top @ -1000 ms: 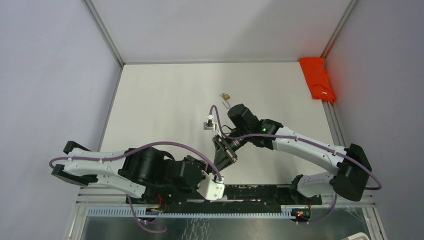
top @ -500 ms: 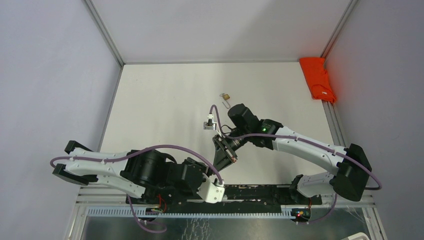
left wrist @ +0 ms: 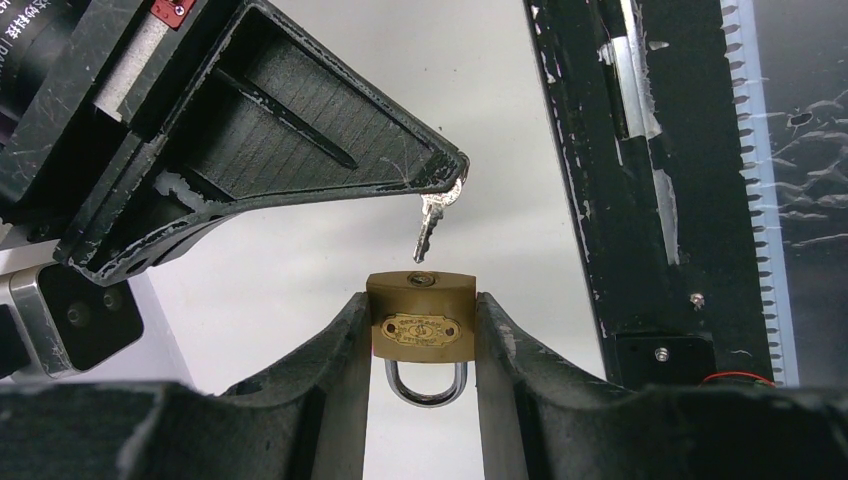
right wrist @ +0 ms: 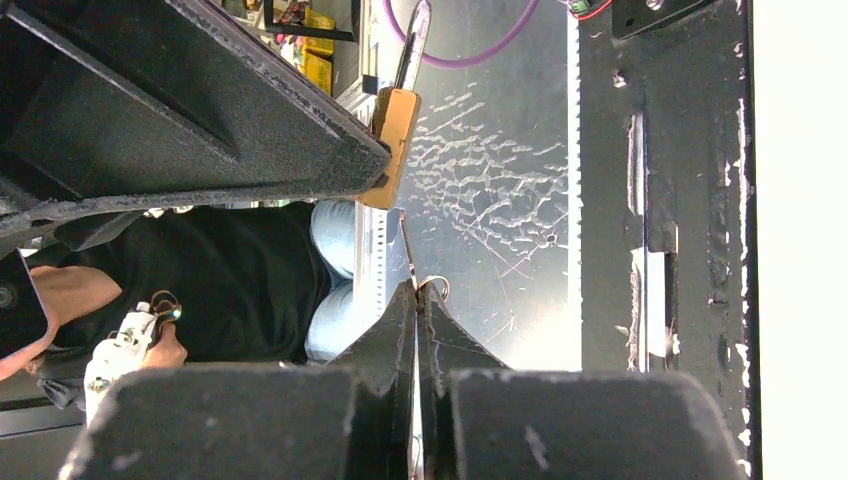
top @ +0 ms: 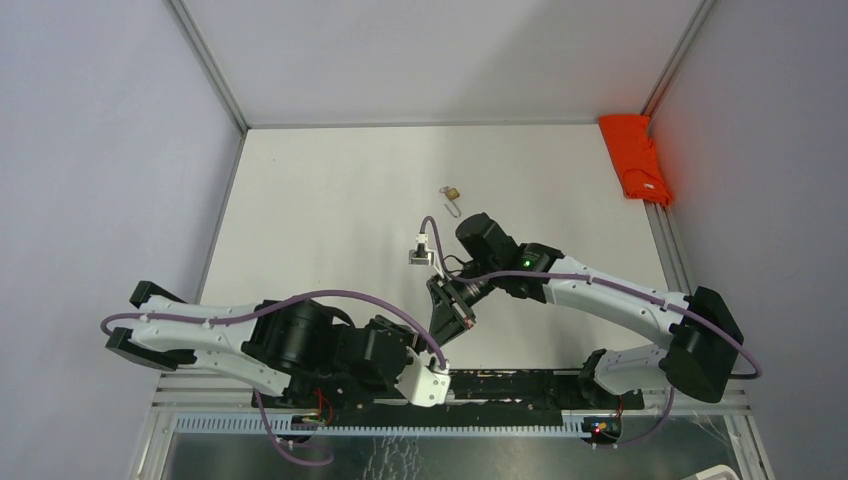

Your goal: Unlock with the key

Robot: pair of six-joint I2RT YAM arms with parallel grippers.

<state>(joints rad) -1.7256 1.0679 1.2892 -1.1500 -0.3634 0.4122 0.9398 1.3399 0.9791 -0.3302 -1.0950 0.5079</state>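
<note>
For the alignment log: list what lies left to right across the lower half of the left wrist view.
gripper finger → brass padlock → other gripper finger → black base rail → toothed strip

That small brass padlock (left wrist: 420,330) is a satiny dull gold with a shiny steel shackle (left wrist: 427,388); little silver metal key (left wrist: 428,228) above it gleams; black plastic right claw (left wrist: 452,172) is matt, scuffed.
</note>
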